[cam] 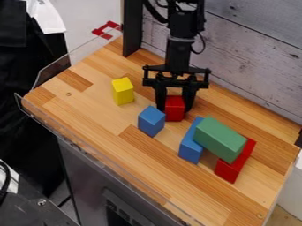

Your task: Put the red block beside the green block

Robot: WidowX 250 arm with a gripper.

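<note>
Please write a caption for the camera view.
Gripper holding a red block, a green block across a blue block and another red one.

Two red blocks (175,109), one green block (220,137), two blue blocks (152,121), one yellow block (123,91).

A tabletop of wooden strips in light and darker brown (91,117) is bordered at its left by a clear rim (54,70). By it are borne a yellow block (122,92), a squat blue block (152,121), an oblong blue block (190,149) and an oblong red block (237,167). Whether it is touched by a small red block (175,108) cannot be told.
</note>
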